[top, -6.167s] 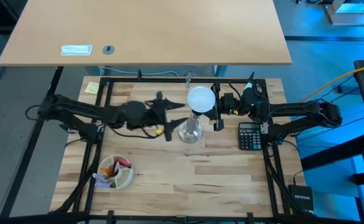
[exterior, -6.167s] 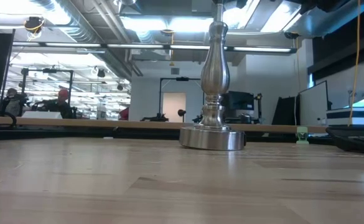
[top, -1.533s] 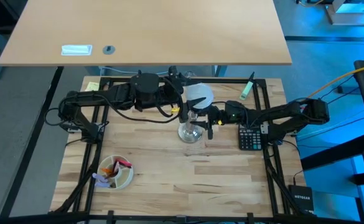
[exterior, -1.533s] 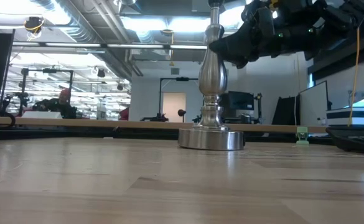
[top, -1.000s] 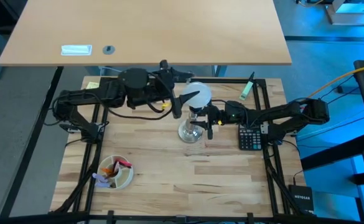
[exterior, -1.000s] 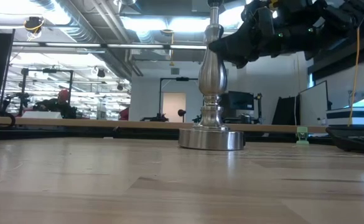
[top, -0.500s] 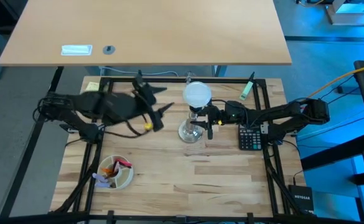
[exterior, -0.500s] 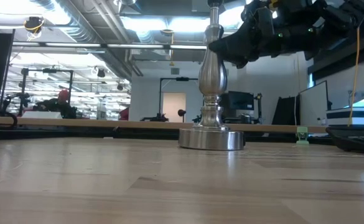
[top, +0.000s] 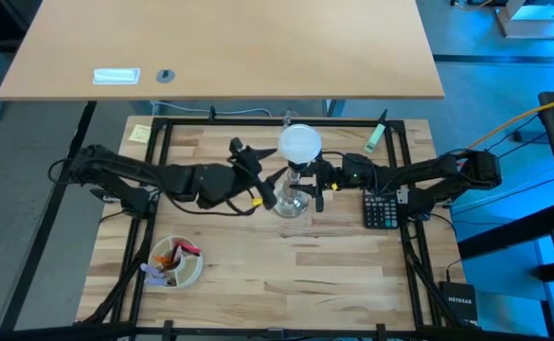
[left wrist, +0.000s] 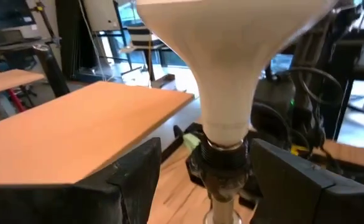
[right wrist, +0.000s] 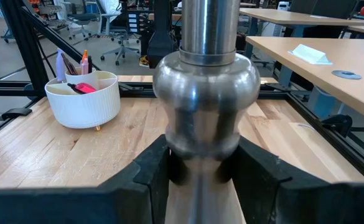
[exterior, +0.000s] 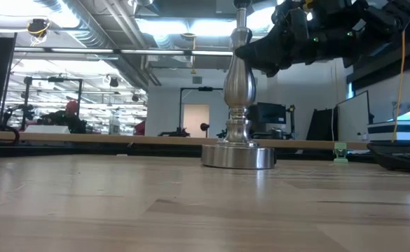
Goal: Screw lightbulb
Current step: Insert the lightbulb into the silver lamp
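The white frosted lightbulb point(top: 301, 144) stands upright with its narrow base in the black socket point(left wrist: 222, 163) on top of the silvery stand point(exterior: 237, 91). The stand rests on its round foot point(exterior: 237, 155) in the middle of the table. My left gripper point(top: 265, 182) is open just left of the stand. In the left wrist view point(left wrist: 205, 150) its fingers stand on either side of the socket and the bulb's neck point(left wrist: 225, 99). My right gripper point(top: 316, 182) is shut on the stand's stem from the right. My right gripper pinches the stand's stem point(right wrist: 199, 163) between its two fingers, just below the rounded bulge point(right wrist: 205, 93). The fingers come in level from the table's right and lie across the stem. The stand is upright, its foot on the table.
A white bowl of pens point(top: 175, 262) stands at the near left, and a black calculator point(top: 381, 206) lies right of the stand. A yellow note point(top: 140, 133) lies at the far left corner. A large desk point(top: 220, 47) stands beyond the table's far edge.
My left gripper has left the bulb's far-left side, swung toward the table's left edge, and come back toward the stand, now on its left side. The bulb and the stand have stayed upright. My right gripper has come down from beside the bulb's socket to the stand's stem.
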